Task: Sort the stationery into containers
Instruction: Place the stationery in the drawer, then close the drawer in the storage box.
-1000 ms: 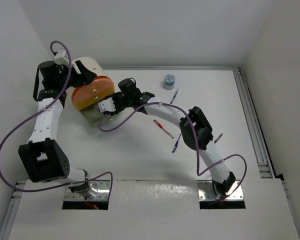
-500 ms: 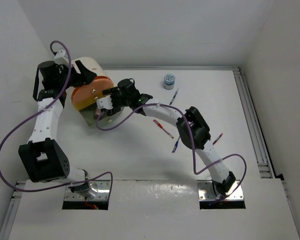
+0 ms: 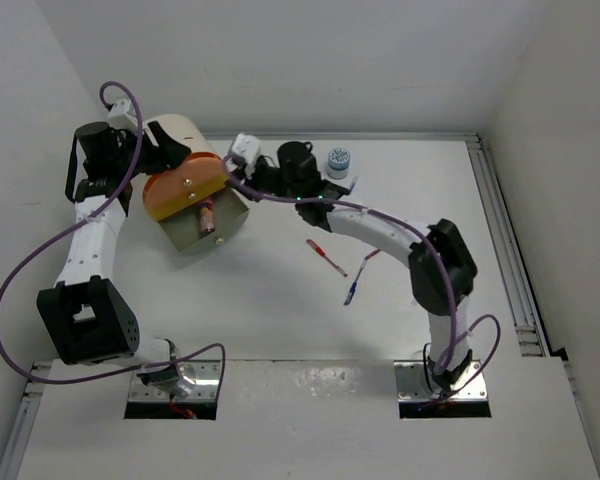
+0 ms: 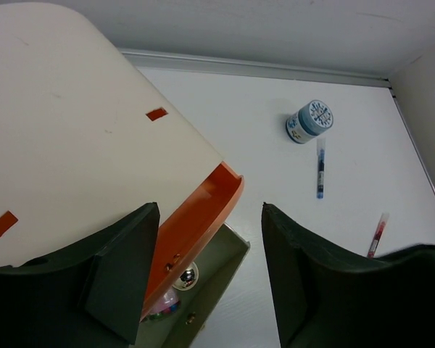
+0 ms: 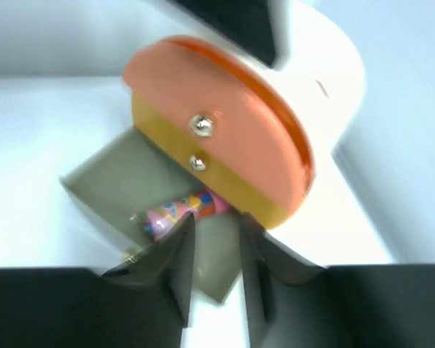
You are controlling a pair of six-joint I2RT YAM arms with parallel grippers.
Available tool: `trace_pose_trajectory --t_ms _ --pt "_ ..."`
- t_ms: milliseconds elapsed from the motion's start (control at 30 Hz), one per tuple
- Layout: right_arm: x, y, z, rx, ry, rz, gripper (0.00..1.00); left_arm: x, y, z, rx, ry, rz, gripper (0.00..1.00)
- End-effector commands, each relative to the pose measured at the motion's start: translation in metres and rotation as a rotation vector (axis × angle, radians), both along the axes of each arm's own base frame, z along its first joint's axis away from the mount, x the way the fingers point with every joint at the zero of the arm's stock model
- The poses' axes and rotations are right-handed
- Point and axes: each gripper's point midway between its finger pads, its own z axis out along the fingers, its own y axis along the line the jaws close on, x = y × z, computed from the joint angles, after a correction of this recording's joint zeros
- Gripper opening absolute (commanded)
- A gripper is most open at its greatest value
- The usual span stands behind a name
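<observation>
One pink glue stick in open drawer [image 5: 101, 177] of container [image 5: 341, 72]

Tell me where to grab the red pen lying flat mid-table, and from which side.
Take the red pen at mid-barrel, straight down from above, pinching across its width. It lies flat and diagonal, so only its slim sides can be pinched; the middle should keep clear of the blue pen near its lower end.
</observation>
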Motion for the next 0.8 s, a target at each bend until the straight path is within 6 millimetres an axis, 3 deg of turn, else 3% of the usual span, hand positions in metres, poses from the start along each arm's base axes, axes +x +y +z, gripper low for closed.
trace_pose_trajectory --t_ms 0,33,133,300,500,567,667,733,767 --pt "-0.002 -0.033 0.004 0.293 0.377 -0.148 0.19 0.003 0.006 0.017 0.033 -0.051 0.005 0.64" --pt "-0.009 -0.035 0.003 0.338 0.46 -0.141 0.15 0.003 0.005 0.014 0.043 -0.046 0.0 0.63" --pt "-0.026 -0.039 -0.027 0.366 0.557 -0.122 0.02 0.005 0.009 0.006 0.087 -0.017 0.021 0.58" --pt "-0.046 -0.028 -0.067 0.321 0.689 -0.128 0.01 0.007 0.012 -0.005 0.155 0.022 0.025 0.52" --pt "-0.052 -0.01 -0.095 0.35 0.734 -0.158 0.0 0.01 0.019 -0.02 0.198 0.078 0.048 0.5" --pt "-0.052 -0.006 -0.106 0.351 0.742 -0.171 0.0 0.011 0.027 -0.016 0.215 0.068 0.077 0.5" --pt "-0.053 -0.004 -0.117 0.346 0.764 -0.177 0.0 0.013 0.036 0.01 0.239 -0.029 0.115 0.49" --pt "-0.054 -0.005 -0.122 0.342 0.774 -0.18 0.0 0.018 0.038 0.013 0.25 -0.028 0.112 0.5" --pt "-0.054 -0.006 -0.125 0.341 0.777 -0.181 0.0 0.023 0.04 0.028 0.253 -0.049 0.114 0.5"
